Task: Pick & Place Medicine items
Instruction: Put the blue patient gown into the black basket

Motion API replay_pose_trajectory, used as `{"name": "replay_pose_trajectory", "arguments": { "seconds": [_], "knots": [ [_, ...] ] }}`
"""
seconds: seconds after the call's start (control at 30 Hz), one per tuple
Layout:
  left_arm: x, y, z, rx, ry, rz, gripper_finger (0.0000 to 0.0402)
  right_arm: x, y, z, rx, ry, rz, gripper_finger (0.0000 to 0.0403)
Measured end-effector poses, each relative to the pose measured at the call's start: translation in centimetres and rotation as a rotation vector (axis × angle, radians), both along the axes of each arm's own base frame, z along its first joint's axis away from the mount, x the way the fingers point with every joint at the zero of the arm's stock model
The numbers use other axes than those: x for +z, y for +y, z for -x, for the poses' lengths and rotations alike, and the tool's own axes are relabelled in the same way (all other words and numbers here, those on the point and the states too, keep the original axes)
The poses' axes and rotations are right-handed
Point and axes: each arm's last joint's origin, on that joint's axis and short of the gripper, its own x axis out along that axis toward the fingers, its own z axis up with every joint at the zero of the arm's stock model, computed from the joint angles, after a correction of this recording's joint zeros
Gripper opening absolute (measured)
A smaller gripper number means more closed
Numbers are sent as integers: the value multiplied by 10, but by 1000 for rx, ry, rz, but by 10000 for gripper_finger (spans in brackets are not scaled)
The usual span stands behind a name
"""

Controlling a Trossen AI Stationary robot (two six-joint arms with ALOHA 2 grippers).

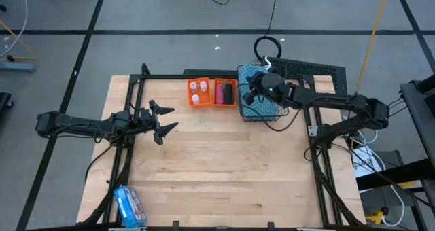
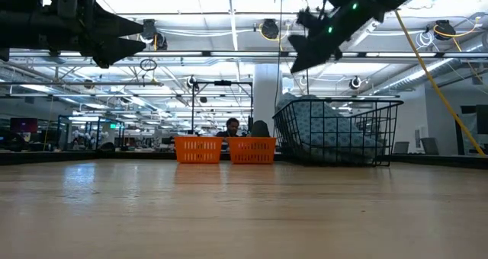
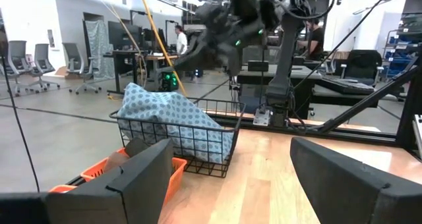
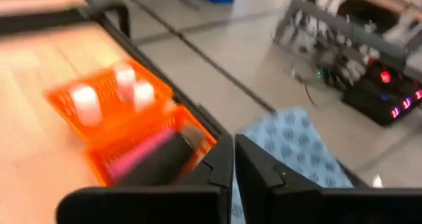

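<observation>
From above we look straight down on the whole surface (image 1: 224, 170); low, level across it. Each wrist view looks forward, close. All share the wire basket (image 1: 262, 110) and orange bins (image 1: 211, 92).

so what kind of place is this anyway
Most likely a robotics lab in a big open-plan workspace: two robot arms at a wooden table, rows of desks and office chairs behind, people at workstations, exposed ceiling lights and cables on the floor.
</observation>
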Motion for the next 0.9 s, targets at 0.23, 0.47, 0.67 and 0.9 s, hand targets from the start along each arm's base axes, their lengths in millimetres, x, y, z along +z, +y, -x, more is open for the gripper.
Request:
{"name": "replay_pose_trajectory", "arguments": {
  "seconds": [0.23,0.47,0.67,0.9],
  "knots": [
    [0,0,0,0,0,0,310,-58,-39,-13,-100,190,-109,7],
    [0,0,0,0,0,0,310,-119,-63,-20,-89,293,-331,2],
    [0,0,0,0,0,0,310,-132,-63,-22,-70,323,-373,3],
    [0,0,0,0,0,0,310,-102,-59,-15,-52,254,-323,2]
  ]
}}
